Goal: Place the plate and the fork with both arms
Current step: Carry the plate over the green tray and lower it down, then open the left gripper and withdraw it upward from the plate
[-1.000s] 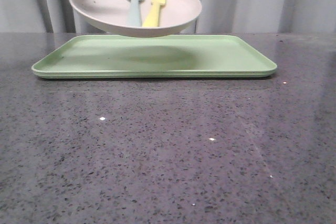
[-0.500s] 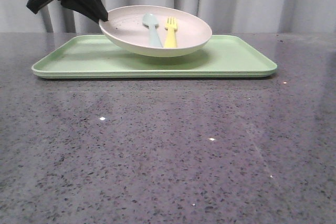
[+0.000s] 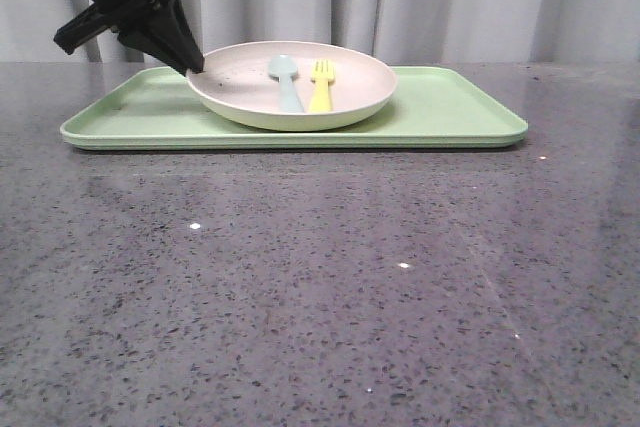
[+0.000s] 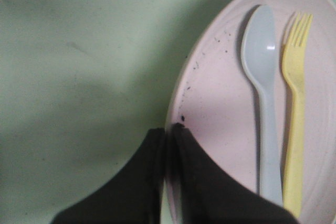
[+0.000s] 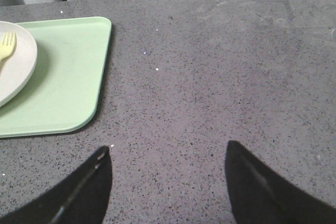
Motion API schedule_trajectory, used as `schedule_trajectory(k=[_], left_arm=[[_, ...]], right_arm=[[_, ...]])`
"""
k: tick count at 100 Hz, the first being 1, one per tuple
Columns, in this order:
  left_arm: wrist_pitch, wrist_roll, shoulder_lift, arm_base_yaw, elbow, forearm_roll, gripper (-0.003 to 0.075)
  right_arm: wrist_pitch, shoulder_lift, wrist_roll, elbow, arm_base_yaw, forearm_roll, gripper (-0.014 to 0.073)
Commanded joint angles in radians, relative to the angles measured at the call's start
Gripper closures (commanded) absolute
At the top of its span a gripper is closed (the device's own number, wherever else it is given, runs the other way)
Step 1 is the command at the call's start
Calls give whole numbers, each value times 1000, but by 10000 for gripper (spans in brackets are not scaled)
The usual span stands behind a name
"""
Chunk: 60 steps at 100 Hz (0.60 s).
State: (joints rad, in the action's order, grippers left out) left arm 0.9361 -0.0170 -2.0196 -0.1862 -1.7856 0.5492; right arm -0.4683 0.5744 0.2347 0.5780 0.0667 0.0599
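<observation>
The plate (image 3: 292, 97) is a wide, shallow cream-white dish with a raised rim and fine dark speckles on its inner wall, and it sits on the light-green tray (image 3: 450, 112), at the tray's middle. In it lies the fork (image 3: 321, 85), small, bright yellow, with short tines pointing toward the curtain (image 3: 450, 2) and a thick handle; it rests just beside a pale blue-green spoon (image 3: 285, 82), the two parallel and close together. The left gripper (image 4: 169, 132) has its jaws pinched on the plate's left rim, one finger inside the dish and one outside, the dark arm slanting up and away above the tray's left end. The right gripper (image 5: 168, 153) hangs over bare grey speckled bench (image 3: 320, 287) to the right of the tray, its jaws spread wide and holding nothing, well apart from plate and fork.
</observation>
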Motion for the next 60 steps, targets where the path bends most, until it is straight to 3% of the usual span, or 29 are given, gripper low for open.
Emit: schedule_trajectory(k=[1, 12, 34, 60], left_arm=[[-27, -7, 60, -9, -32, 39, 740], [-30, -7, 60, -9, -32, 39, 692], [-36, -7, 63, -9, -44, 39, 404], [-57, -7, 103, -7, -44, -8, 395]], right_arm=[[60, 8, -9, 35, -3, 9, 118], [60, 8, -9, 35, -3, 9, 118], [60, 8, -9, 35, -3, 9, 118], [56, 8, -9, 35, -3, 9, 118]])
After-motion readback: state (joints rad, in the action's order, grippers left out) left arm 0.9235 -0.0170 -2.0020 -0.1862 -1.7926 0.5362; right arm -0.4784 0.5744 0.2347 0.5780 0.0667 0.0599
